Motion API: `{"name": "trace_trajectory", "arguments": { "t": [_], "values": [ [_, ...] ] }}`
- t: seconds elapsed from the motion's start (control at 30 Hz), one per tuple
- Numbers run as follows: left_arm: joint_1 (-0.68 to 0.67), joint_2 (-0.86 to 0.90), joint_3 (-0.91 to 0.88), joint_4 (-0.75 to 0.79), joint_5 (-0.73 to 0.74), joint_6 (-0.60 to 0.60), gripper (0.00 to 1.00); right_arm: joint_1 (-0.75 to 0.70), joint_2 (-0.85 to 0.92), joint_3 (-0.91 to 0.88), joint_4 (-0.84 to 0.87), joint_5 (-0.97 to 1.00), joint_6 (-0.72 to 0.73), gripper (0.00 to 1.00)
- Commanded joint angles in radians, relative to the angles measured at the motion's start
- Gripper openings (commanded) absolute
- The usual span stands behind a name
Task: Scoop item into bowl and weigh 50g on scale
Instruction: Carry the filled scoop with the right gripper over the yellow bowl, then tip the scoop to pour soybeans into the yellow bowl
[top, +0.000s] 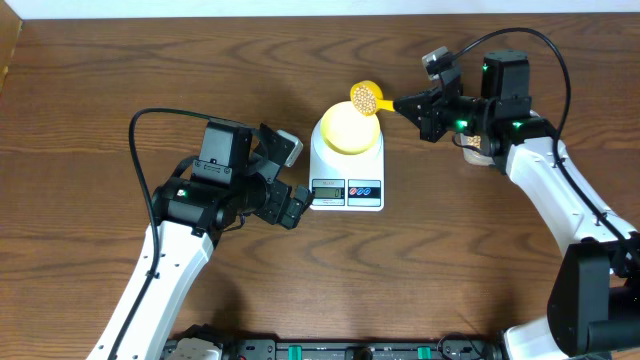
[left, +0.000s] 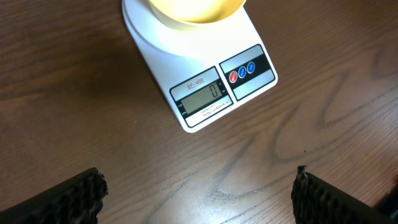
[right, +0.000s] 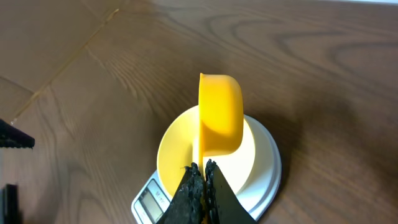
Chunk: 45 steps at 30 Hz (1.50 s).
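Note:
The white scale (top: 347, 170) stands mid-table with the pale yellow bowl (top: 348, 129) on its platform. Its display (left: 202, 97) reads 0 in the left wrist view, where the bowl (left: 194, 10) shows at the top edge. My right gripper (top: 404, 103) is shut on the handle of a bright yellow scoop (top: 365, 97) holding tan beans (top: 364, 97), at the bowl's far right rim. In the right wrist view the scoop (right: 220, 115) hangs over the bowl (right: 175, 149), and the fingers (right: 202, 168) pinch its handle. My left gripper (top: 294, 200) is open and empty, left of the scale's display.
A container (top: 473, 148) is mostly hidden under the right arm at the right of the scale. Bare wooden tabletop (top: 90, 100) lies around the scale and under the left fingers (left: 199, 193).

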Motion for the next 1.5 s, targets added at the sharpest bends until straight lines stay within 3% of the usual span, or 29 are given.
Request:
{"name": "trace_trajectory", "arguments": {
  "t": [0.0, 0.33, 0.6, 1.07, 1.27, 1.47],
  "values": [
    [-0.002, 0.004, 0.001, -0.005, 0.016, -0.009, 0.98, 0.034, 0.005, 0.003, 0.035, 0.001, -0.055, 0.01],
    [-0.002, 0.004, 0.001, -0.005, 0.016, -0.009, 0.98, 0.086, 0.005, 0.003, 0.031, 0.113, -0.063, 0.01],
    [-0.002, 0.004, 0.001, -0.005, 0.016, -0.009, 0.98, 0.098, 0.005, 0.003, -0.040, 0.164, -0.413, 0.02],
    [-0.002, 0.004, 0.001, -0.005, 0.016, -0.008, 0.98, 0.241, -0.009, 0.003, -0.051, 0.440, -0.551, 0.01],
    [-0.002, 0.004, 0.001, -0.005, 0.016, -0.009, 0.98, 0.253, -0.052, 0.003, -0.059, 0.470, -0.469, 0.01],
    [-0.002, 0.004, 0.001, -0.005, 0.016, -0.009, 0.98, 0.180, -0.188, 0.003, -0.121, 0.460, -0.144, 0.01]
  ]
}}
